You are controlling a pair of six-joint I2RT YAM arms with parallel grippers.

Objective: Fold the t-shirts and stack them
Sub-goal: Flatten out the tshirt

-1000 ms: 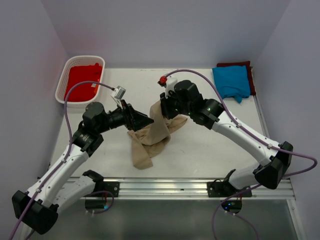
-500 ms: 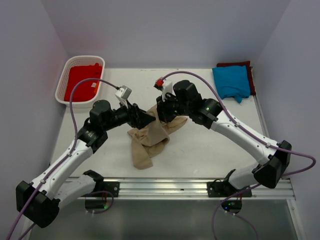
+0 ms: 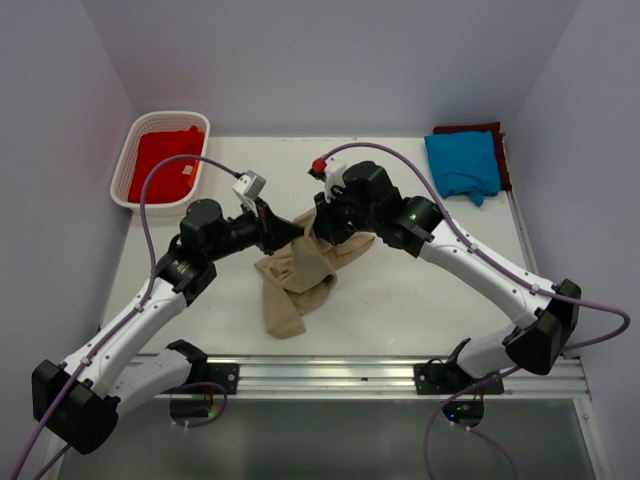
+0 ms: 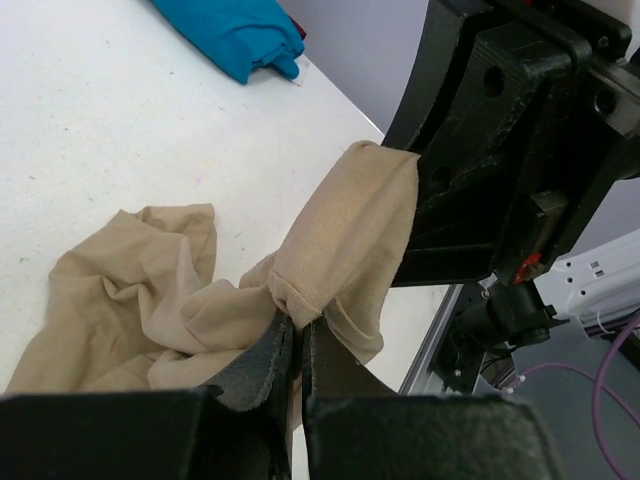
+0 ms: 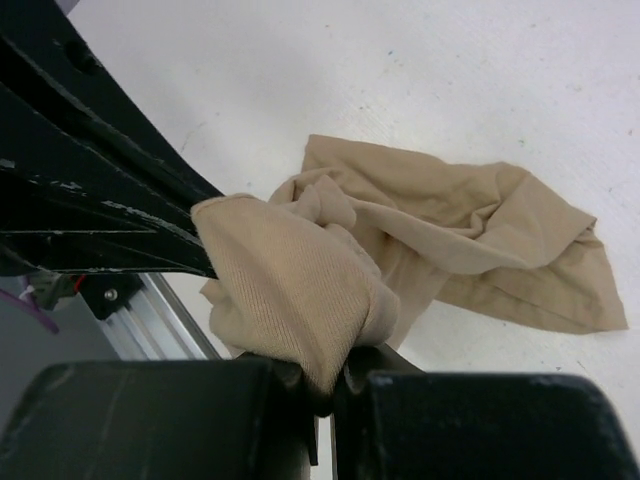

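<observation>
A tan t-shirt (image 3: 298,275) lies crumpled at the table's middle, one end lifted between both arms. My left gripper (image 3: 298,232) is shut on a fold of it (image 4: 345,240), fingertips (image 4: 268,352) pinching the hem. My right gripper (image 3: 322,225) is shut on the same raised bunch (image 5: 290,290), close beside the left one. The rest of the tan t-shirt (image 5: 470,245) trails on the table. A blue t-shirt (image 3: 463,165) lies folded at the back right on a dark maroon one (image 3: 474,129). A red t-shirt (image 3: 165,163) fills the basket.
A white lattice basket (image 3: 128,160) stands at the back left. The metal rail (image 3: 320,372) runs along the near table edge. The blue shirt (image 4: 232,35) shows at the top of the left wrist view. Walls close in on three sides.
The left arm reached right toward the raised cloth and its jaws closed on the tan shirt. The right gripper kept its hold, shifting slightly left.
</observation>
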